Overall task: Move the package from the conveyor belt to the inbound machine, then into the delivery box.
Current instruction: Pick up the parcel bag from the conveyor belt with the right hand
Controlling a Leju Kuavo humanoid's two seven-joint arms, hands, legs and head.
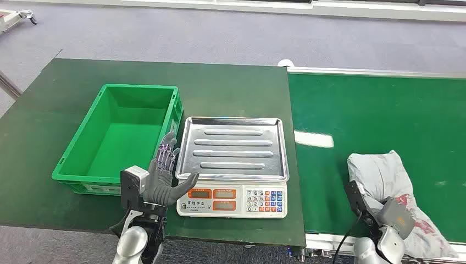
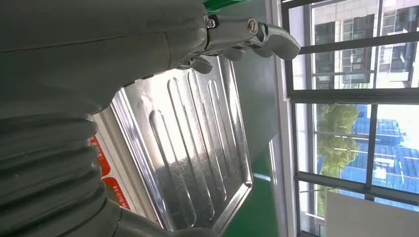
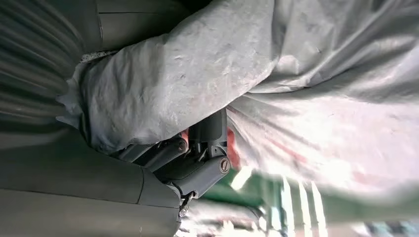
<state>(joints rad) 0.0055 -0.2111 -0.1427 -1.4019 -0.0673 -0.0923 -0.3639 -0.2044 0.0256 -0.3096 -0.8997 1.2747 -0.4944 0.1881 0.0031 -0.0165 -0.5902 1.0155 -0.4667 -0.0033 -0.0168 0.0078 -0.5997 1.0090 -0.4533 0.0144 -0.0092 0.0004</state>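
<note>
- My right hand (image 1: 379, 212) is at the near edge of the conveyor belt (image 1: 373, 110), in contact with the package (image 1: 393, 181). In the right wrist view the fingers (image 3: 197, 143) press into the grey wrap of the package (image 3: 197, 74), which folds over them; I read this as a grip on the package.
- The package, a crumpled grey bag with red print, lies on the green belt surface at its near right.
- My left hand (image 1: 165, 179) is raised over the table (image 1: 231, 88), just beside the near left corner of the scale (image 1: 233, 199). Its fingers are apart and hold nothing; the thumb (image 2: 267, 37) extends over the tray edge in the left wrist view.
- The scale carries a ribbed steel tray (image 1: 235, 148) with nothing on it. Its front panel shows orange displays and a keypad.
- The green delivery box (image 1: 118, 176) stands left of the scale, touching or nearly touching the tray.
- Grey floor (image 1: 220, 33) lies beyond the table.
</note>
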